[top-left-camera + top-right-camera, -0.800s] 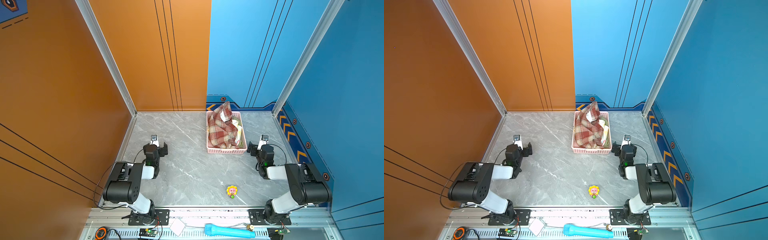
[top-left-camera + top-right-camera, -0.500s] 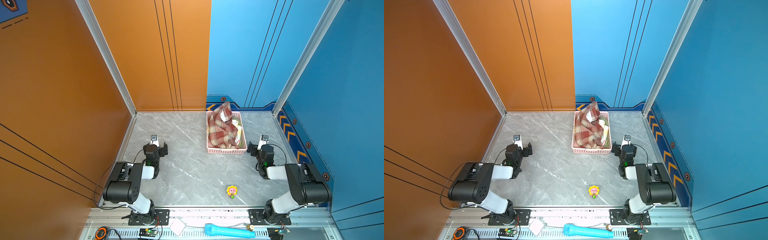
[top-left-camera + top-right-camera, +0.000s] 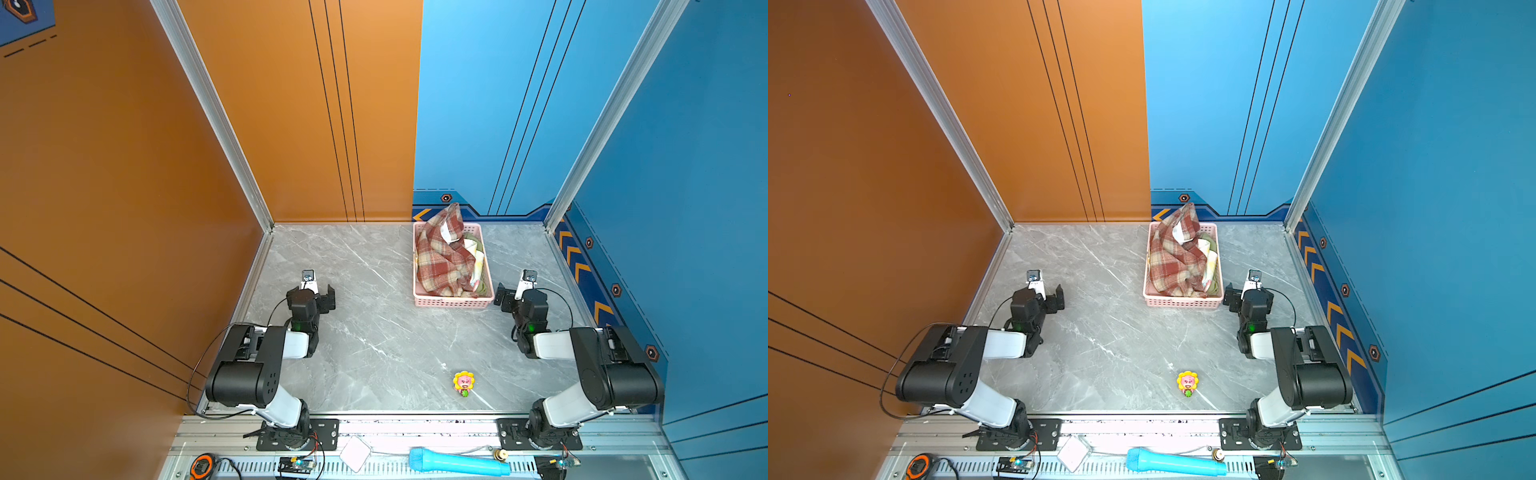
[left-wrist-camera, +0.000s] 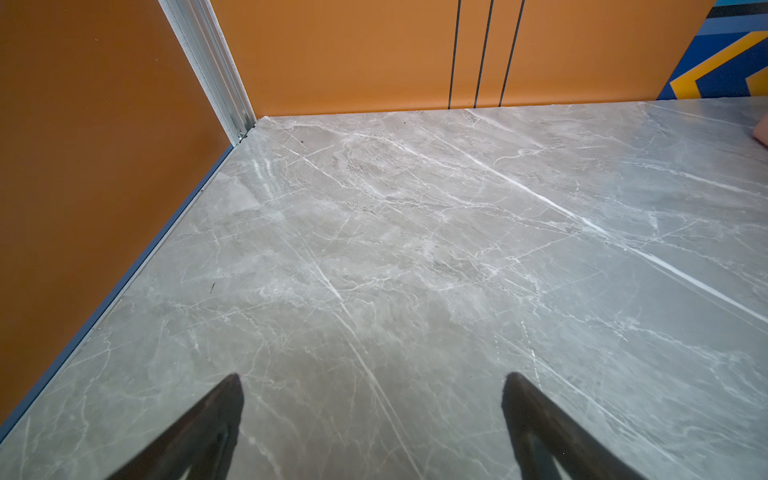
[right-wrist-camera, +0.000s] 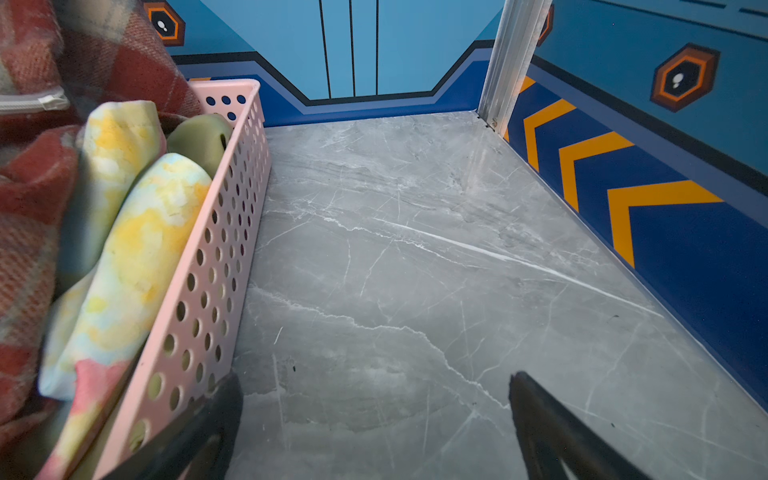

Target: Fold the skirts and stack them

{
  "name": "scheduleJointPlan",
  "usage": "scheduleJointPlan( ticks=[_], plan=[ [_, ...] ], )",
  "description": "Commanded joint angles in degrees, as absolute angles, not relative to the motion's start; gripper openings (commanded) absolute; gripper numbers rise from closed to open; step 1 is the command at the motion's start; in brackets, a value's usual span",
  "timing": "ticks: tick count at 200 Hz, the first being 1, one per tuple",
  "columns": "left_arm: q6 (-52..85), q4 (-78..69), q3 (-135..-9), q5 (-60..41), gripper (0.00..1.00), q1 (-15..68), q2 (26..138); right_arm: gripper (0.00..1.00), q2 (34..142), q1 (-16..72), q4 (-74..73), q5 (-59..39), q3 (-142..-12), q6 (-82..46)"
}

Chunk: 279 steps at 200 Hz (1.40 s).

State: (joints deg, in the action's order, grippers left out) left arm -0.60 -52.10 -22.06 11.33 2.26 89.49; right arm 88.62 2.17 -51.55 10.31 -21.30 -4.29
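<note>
All three skirts lie bundled in the pink perforated basket (image 3: 453,302), which stands on the grey marbled counter (image 3: 374,332) at about 1 o'clock from its centre, against the far wall. The red-and-cream plaid skirt (image 3: 440,257) fills most of the basket and heaps above the rim towards 12 o'clock. The pastel floral skirt (image 5: 137,257) is rolled along the basket's 3 o'clock wall, with the olive skirt (image 5: 199,139) tucked behind it and also pressed against that wall. None of them is folded.

The left fingers (image 4: 199,432) are spread wide and hold nothing. They sit low over bare counter at about 9 o'clock, well apart from the basket. The right fingers (image 5: 552,432) are likewise spread wide and empty, at about 3 o'clock, just beside the basket's near corner. Whether one finger touches the basket wall I cannot tell.

A small sunflower toy (image 3: 464,383) stands on the counter at about 5 o'clock, near the front edge. A blue cylinder (image 3: 457,461) lies on the rail at 6 o'clock, off the counter.
</note>
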Motion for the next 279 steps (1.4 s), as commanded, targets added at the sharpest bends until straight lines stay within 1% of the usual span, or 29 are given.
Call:
scheduleJointPlan(
  ticks=[1, 66, 81, 103, 111, 119, 125, 140, 159, 170, 183, 194, 211, 225, 242, 249, 263, 279],
  plan=[
    [-0.5, -52.8, -21.9, 9.9, 0.98, 2.1, 89.6, 1.00, 88.6, 2.0, -52.0, 9.6, -21.5, -4.0],
    [-0.6, -52.5, -22.0, 11.2, 0.98, 2.8, 89.7, 1.00, 88.6, 2.3, -52.0, 10.2, -21.5, -3.9],
    [-0.5, -52.5, -21.9, 11.4, 0.98, 2.9, 89.5, 1.00, 88.4, 2.9, -52.9, 14.7, -20.9, -4.7],
    [0.3, -49.2, -23.2, 18.7, 0.98, 4.1, 87.6, 1.00, 85.0, 1.8, -49.9, 16.5, -20.8, -6.7],
    [0.1, -43.5, -25.6, 22.1, 0.98, 5.0, 86.1, 1.00, 83.9, 1.3, -48.5, 17.3, -21.0, -7.7],
    [1.1, -33.9, -29.5, 24.8, 0.98, 5.5, 84.2, 1.00, 82.4, 1.1, -45.8, 19.3, -21.6, -8.8],
    [2.4, -27.5, -32.2, 25.9, 0.98, 5.7, 83.1, 1.00, 80.8, 0.7, -42.9, 20.4, -22.4, -9.7],
    [5.3, -18.2, -36.5, 27.3, 0.98, 6.2, 80.8, 1.00, 76.1, -0.5, -33.1, 23.1, -25.7, -12.7],
    [9.5, -6.3, -43.1, 26.9, 0.98, 7.5, 79.1, 1.00, 71.1, -3.4, -20.1, 19.8, -31.6, -17.0],
    [10.9, -0.7, -47.0, 25.6, 0.98, 9.0, 79.0, 1.00, 68.3, -2.8, -13.6, 18.2, -35.4, -17.2],
    [13.1, 6.7, -51.4, 24.9, 0.98, 10.6, 79.4, 0.99, 66.2, 0.0, -6.7, 16.9, -40.2, -17.0],
    [14.7, 11.9, -54.5, 22.3, 0.98, 11.5, 79.9, 0.99, 66.1, 2.8, -1.1, 15.2, -44.6, -16.8],
    [16.7, 18.4, -57.8, 16.6, 0.98, 11.9, 80.5, 0.99, 67.8, 11.0, 6.8, 15.2, -51.4, -15.2],
    [17.3, 20.2, -58.4, 13.0, 0.98, 12.3, 80.5, 0.98, 71.5, 19.7, 12.0, 18.0, -56.5, -13.5],
    [17.8, 22.6, -58.6, 13.4, 0.98, 13.1, 81.3, 0.98, 76.7, 28.5, 15.1, 20.4, -61.4, -13.2],
    [17.8, 23.9, -60.9, 13.2, 0.98, 13.2, 82.0, 0.97, 78.9, 31.7, 15.6, 21.3, -63.1, -13.3],
    [17.6, 25.4, -61.9, 12.2, 0.98, 13.1, 83.0, 0.97, 83.7, 36.8, 16.5, 22.9, -66.7, -13.5],
    [17.5, 25.3, -61.9, 11.4, 0.98, 13.1, 83.5, 0.96, 89.7, 40.7, 17.8, 24.3, -70.9, -13.6]
  ],
)
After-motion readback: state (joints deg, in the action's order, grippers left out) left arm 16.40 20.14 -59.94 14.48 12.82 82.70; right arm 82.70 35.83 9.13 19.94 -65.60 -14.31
